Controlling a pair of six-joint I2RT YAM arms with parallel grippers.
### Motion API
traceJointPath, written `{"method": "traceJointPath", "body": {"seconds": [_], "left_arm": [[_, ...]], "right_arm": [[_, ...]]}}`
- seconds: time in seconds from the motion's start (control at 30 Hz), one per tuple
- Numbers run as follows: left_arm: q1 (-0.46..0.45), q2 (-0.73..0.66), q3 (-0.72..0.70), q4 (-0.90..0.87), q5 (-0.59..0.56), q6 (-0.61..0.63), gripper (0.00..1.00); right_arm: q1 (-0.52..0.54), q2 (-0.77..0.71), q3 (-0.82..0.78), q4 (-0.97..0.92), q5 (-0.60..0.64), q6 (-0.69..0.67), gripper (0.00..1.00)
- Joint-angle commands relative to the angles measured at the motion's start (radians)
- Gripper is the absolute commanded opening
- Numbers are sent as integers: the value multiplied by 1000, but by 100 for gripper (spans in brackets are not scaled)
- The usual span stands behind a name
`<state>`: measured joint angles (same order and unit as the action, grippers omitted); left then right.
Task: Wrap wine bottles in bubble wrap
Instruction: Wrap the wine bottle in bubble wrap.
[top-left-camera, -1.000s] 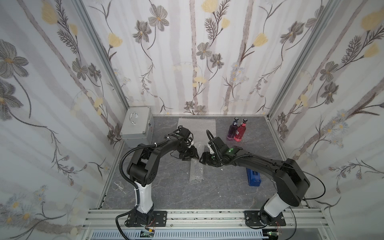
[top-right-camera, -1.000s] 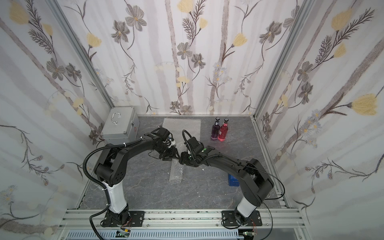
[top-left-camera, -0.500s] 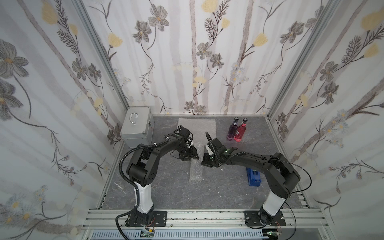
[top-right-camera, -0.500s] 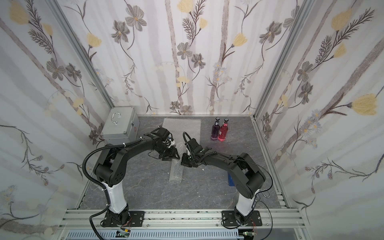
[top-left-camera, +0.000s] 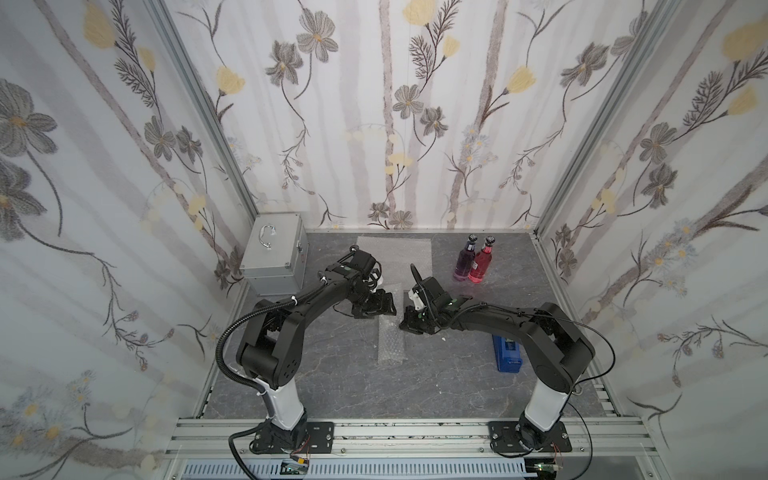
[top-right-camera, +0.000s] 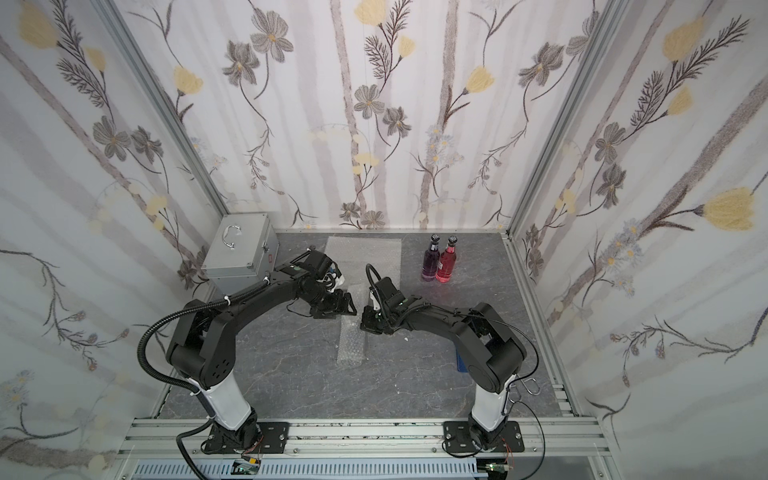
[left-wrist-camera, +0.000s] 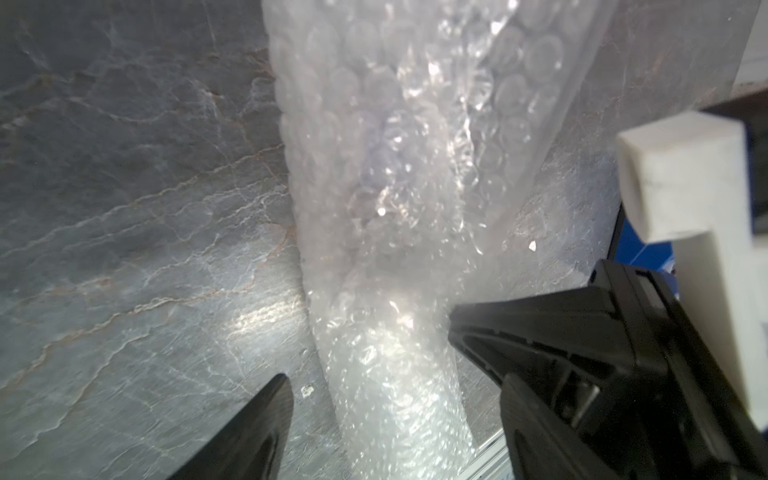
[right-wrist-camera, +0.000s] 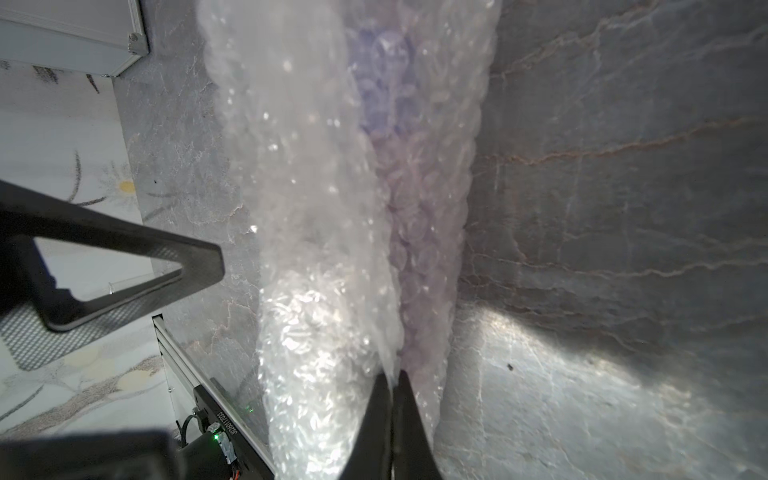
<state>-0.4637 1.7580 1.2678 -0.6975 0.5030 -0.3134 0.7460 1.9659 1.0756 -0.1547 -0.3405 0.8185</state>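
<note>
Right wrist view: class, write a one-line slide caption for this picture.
Right gripper pinches an edge of the bubble wrap rolled on the grey table, purple showing through.

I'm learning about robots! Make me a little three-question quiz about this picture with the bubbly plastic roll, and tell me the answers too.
1. True or false: the silver metal case has its lid open.
2. Which one pinches the rolled whitish bubble-wrap bundle: A, the black left gripper, or B, the black right gripper?
3. Fill in: beside the upright purple glass bottle stands another bottle, coloured ___.
Key: 1 false; 2 B; 3 red-pink.
</note>
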Motion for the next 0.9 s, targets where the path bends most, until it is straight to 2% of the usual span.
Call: {"method": "traceJointPath", "body": {"seconds": [0.0, 0.33, 0.5, 0.67, 0.87], "left_arm": [[7, -15, -39, -26, -11, 43, 82], [2, 85, -28, -9, 21, 20, 80], [1, 116, -21, -11, 12, 16, 65], [10, 114, -34, -14, -22, 23, 65], [44, 95, -66, -7, -36, 32, 64]], "right_arm": [[8, 26, 16, 20, -11, 13, 0], [19, 53, 45, 26, -17, 14, 0], [21, 50, 50, 24, -17, 13, 0], [23, 38, 58, 22, -26, 13, 0], [22, 9, 72, -13, -13, -4, 18]]}}
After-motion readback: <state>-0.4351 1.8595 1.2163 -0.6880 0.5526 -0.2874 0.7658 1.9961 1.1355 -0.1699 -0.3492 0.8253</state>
